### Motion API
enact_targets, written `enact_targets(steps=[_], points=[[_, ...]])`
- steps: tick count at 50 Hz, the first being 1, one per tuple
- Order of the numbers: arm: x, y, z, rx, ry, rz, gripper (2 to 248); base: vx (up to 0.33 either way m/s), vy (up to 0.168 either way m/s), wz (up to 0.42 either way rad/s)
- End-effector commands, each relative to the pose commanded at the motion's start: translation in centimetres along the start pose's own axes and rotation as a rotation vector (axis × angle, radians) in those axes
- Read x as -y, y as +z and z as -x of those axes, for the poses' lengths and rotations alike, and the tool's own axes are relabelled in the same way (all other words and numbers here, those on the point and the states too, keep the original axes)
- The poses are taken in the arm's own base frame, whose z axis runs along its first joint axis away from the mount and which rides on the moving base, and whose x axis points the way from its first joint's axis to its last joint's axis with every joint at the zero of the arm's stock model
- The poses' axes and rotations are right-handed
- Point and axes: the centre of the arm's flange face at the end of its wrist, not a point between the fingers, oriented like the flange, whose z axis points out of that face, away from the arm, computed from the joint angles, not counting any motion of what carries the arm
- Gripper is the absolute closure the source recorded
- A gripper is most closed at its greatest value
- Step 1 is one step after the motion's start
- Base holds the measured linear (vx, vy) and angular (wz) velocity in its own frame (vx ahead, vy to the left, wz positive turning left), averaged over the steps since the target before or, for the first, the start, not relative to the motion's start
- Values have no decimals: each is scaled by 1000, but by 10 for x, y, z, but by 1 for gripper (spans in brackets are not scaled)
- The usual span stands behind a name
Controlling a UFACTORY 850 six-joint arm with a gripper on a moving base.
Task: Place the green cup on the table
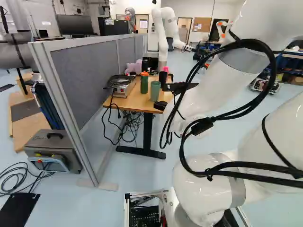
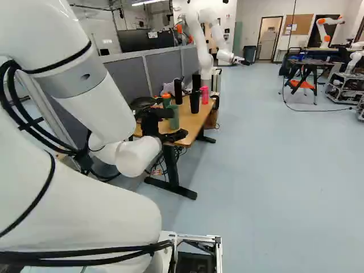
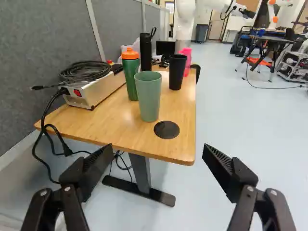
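Bright indoor light, fairly even in all three views. Ceiling light (image 2: 147,3) shows as a white strip at the top of the right base view. Floor (image 2: 267,170) has a pale, soft sheen. White arm (image 2: 102,114) is brightest on its upper curves, grey shading underneath; small glare spots on its glossy lower parts in the left base view. Table (image 3: 113,129) has a mild sheen on top, soft-edged shade below — darker around its foot. Black cup (image 3: 176,74) goes near-flat dark, little surface detail. Far background is soft, fine detail lost. Wide-angle stretch toward the edges — partition (image 1: 90,61) post leans hard in the left base view.
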Motion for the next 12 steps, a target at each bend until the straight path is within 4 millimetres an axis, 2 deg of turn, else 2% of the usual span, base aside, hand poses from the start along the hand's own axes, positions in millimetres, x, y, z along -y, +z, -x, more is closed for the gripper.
enact_targets(steps=[12], points=[[0, 0, 0, 0, 0, 0, 3, 0, 0, 0]])
